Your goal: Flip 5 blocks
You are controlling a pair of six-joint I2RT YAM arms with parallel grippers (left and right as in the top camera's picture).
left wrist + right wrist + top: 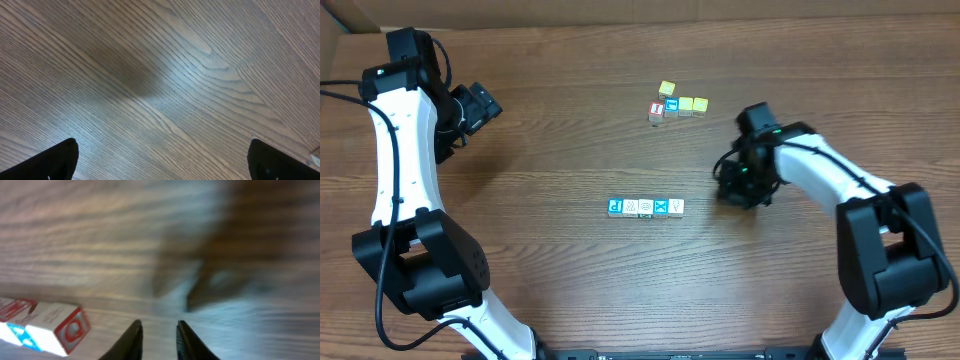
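Blocks (645, 207) lie mid-tabletop (570, 280), five touching side by side in a straight row, with white and blue tops. Just right of the row, apart from it, the right pincer (158, 326) hangs low with its fingers a narrow gap apart and nothing between them. Its wrist view is blurred; the end block (52, 325) shows at lower left. Farther back sits a cluster of other cubes (686, 105), yellow, blue and one red-topped. Far left, the left pincer (162, 145) is spread wide over bare wood, empty.
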